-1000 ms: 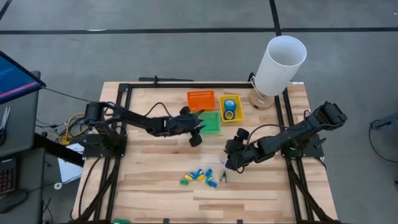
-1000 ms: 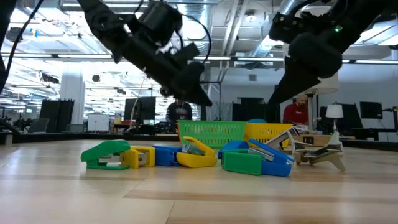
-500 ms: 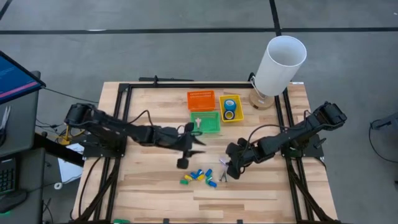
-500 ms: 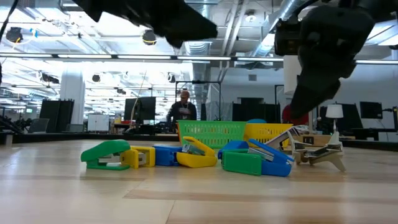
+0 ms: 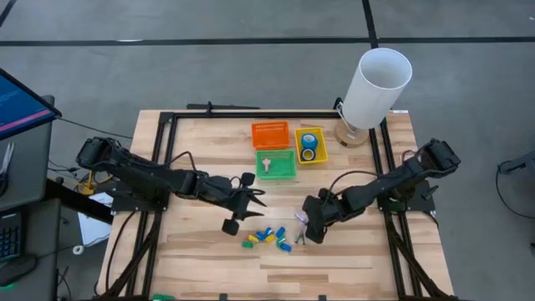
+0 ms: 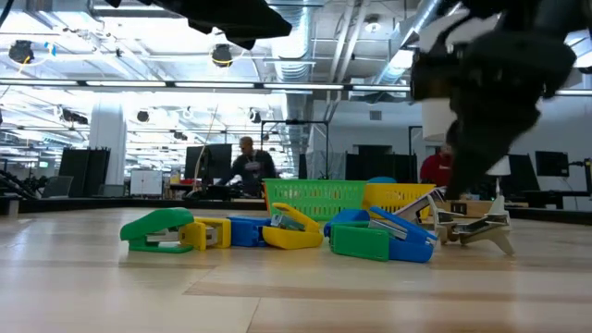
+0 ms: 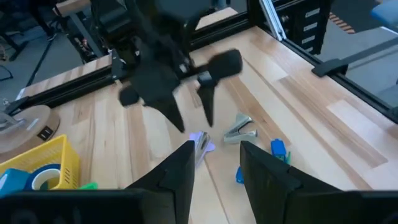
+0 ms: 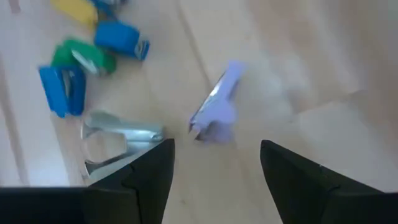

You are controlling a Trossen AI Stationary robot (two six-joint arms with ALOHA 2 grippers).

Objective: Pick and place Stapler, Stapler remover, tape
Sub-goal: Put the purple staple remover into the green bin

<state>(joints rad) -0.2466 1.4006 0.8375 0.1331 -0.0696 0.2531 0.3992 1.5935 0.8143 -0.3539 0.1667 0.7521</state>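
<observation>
Right gripper (image 5: 311, 236) sits low at about 5 o'clock from table centre, fingers spread wide and holding nothing. In its wrist view a lavender stapler remover (image 8: 216, 111) lies just ahead of the open fingers, and a silver stapler remover (image 8: 118, 142) lies beside the left-hand fingertip.

Left gripper (image 5: 249, 203) hovers near table centre, at 11 o'clock from the stapler pile (image 5: 267, 237). Its fingers are parted and empty.

Step in hand, as I judge it: the right arm picks up the lavender remover. To do it well:
- centre the fingers over the remover's body, not its thin end
- turn the wrist so the pads close across the narrow width
- come down until the fingertips nearly meet the wood, then close
- keep clear of the silver remover, which lies close enough to be nudged

Count:
- Staplers in the pile: roughly seven, in blue, green and yellow. They overlap from above, so take that as approximate.
- Loose removers: two, at 3 o'clock of the pile.
- One more remover already in the green basket (image 5: 286, 170).
- Tape (image 5: 308, 145): two blue rolls in the yellow basket (image 5: 298, 137), at 12 o'clock on the table.
- Orange basket (image 5: 270, 134): nothing seen inside.
</observation>
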